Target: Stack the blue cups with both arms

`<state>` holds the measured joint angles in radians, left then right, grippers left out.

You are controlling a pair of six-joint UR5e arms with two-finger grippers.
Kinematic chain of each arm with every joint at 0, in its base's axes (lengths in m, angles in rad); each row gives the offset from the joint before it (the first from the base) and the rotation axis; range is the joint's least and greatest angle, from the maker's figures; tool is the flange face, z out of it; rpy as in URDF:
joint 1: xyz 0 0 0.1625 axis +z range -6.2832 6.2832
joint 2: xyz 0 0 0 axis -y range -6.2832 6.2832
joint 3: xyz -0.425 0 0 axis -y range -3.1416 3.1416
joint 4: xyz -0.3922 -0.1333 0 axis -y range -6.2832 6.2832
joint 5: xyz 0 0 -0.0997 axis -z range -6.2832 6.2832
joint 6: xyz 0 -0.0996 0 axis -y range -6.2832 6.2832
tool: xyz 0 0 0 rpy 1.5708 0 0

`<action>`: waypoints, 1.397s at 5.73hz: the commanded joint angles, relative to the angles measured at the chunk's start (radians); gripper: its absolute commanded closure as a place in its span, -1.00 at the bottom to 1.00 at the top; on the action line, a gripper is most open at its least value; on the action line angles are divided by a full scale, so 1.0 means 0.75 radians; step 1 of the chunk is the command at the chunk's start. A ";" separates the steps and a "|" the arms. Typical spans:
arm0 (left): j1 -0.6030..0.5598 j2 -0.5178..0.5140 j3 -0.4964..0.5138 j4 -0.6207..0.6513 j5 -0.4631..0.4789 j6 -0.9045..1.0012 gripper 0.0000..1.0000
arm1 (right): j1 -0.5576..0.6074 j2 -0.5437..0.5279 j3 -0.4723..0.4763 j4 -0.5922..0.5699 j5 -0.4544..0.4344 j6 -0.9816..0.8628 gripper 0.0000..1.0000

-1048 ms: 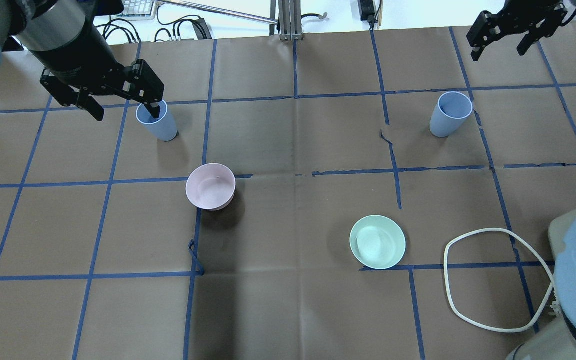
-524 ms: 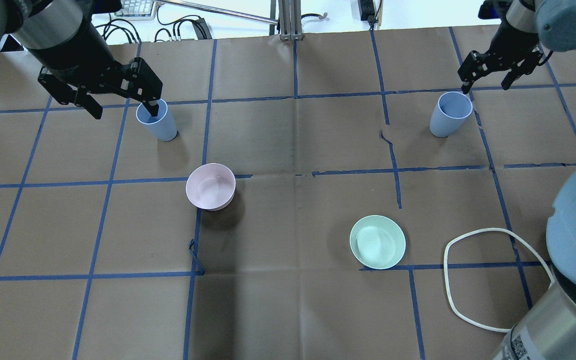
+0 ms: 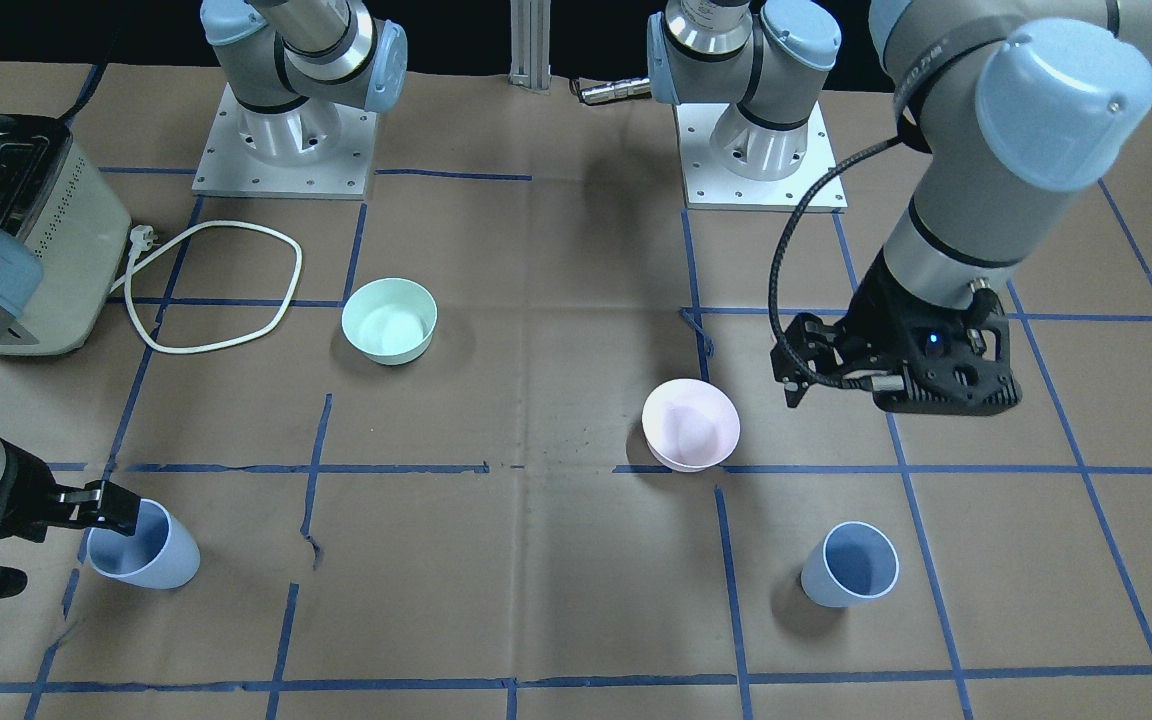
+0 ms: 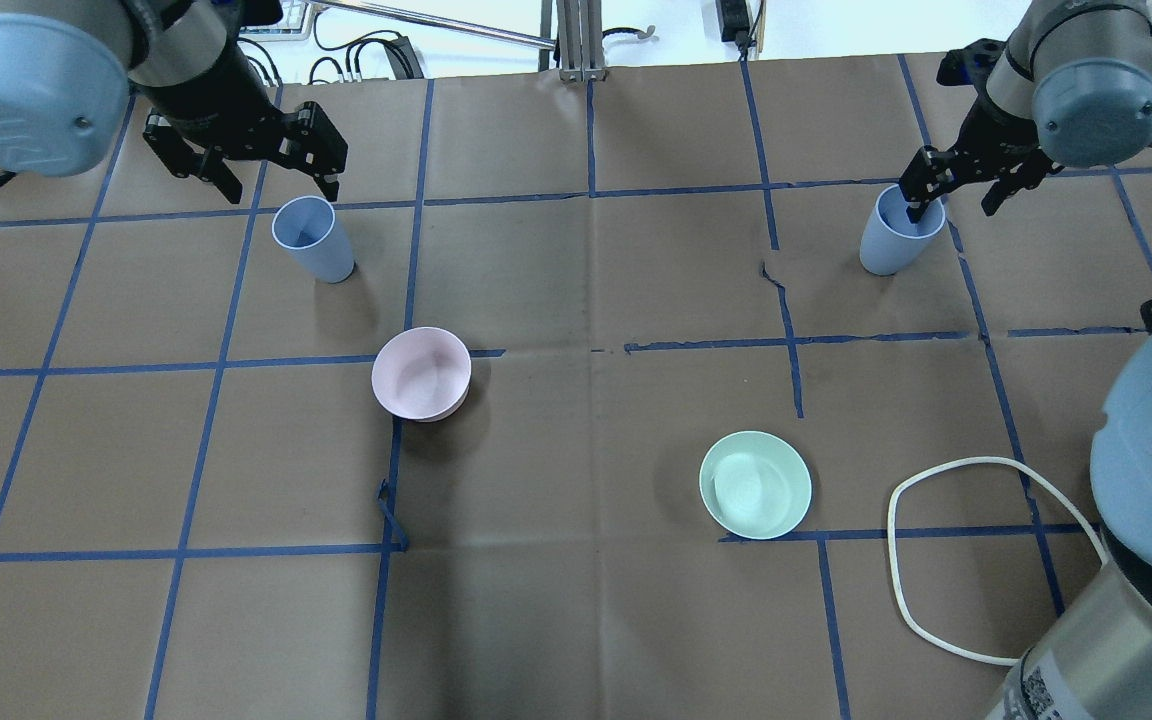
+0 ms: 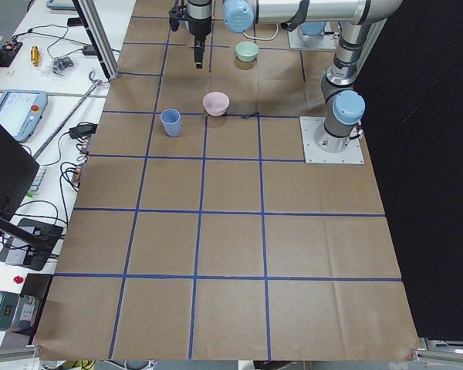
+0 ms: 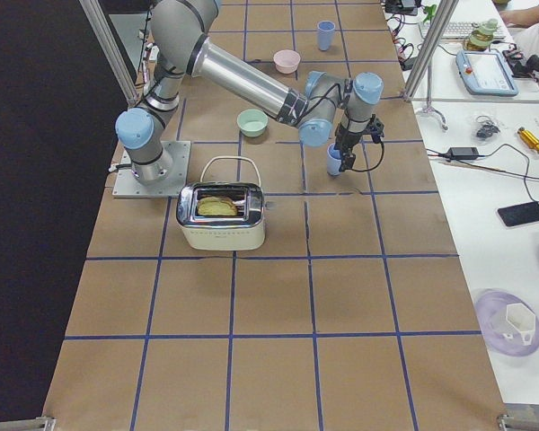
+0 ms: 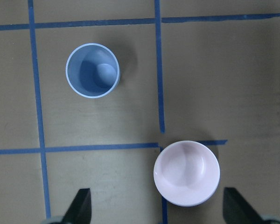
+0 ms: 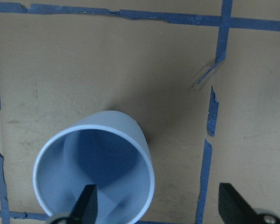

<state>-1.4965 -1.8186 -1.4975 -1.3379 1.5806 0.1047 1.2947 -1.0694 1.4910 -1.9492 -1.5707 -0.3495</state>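
Observation:
Two pale blue cups stand upright on the table. The left cup (image 4: pixel 314 242) stands alone and also shows in the left wrist view (image 7: pixel 92 70). My left gripper (image 4: pixel 281 188) is open and empty, raised above the table just beyond that cup. The right cup (image 4: pixel 898 236) stands at the far right and also shows in the right wrist view (image 8: pixel 95 172). My right gripper (image 4: pixel 951 210) is open over it. One finger (image 8: pixel 86 205) is inside the cup's rim, the other outside. In the front view the right gripper (image 3: pixel 46 545) straddles the cup's (image 3: pixel 141 548) wall.
A pale pink bowl (image 4: pixel 421 373) sits near the left cup, toward the table's middle. A mint-green bowl (image 4: pixel 756 485) sits nearer the robot on the right. A white cable loop (image 4: pixel 986 560) leads to a toaster (image 3: pixel 36 240) at the robot's right.
My left gripper has come down a little and moved forward, still open. My right gripper has come down onto the right cup, one finger inside its rim.

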 commanded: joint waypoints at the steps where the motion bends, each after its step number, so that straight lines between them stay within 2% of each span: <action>1: 0.064 -0.203 -0.006 0.194 0.014 0.036 -0.99 | 0.000 0.000 0.022 -0.001 0.000 0.000 0.12; 2: 0.052 -0.278 -0.002 0.257 0.009 0.030 -0.99 | 0.002 0.000 0.029 -0.001 0.004 0.000 0.60; 3: 0.040 -0.340 -0.004 0.343 0.003 0.030 -0.99 | 0.000 -0.004 0.025 0.001 0.004 -0.002 0.82; 4: 0.014 -0.361 -0.004 0.358 0.005 0.026 -0.99 | 0.002 -0.024 0.000 0.007 0.004 0.016 0.82; 5: 0.001 -0.375 -0.004 0.352 0.015 0.028 -0.98 | 0.012 -0.061 -0.081 0.084 -0.002 0.030 0.82; 7: 0.001 -0.398 -0.002 0.381 0.020 0.046 0.34 | 0.018 -0.240 -0.283 0.582 0.000 0.041 0.82; 8: 0.001 -0.398 -0.002 0.405 0.018 0.042 0.86 | 0.018 -0.328 -0.296 0.696 0.000 0.039 0.82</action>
<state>-1.4953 -2.1158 -1.4991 -1.0500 1.5943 0.1364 1.3079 -1.2518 1.2948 -1.5354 -1.5712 -0.3202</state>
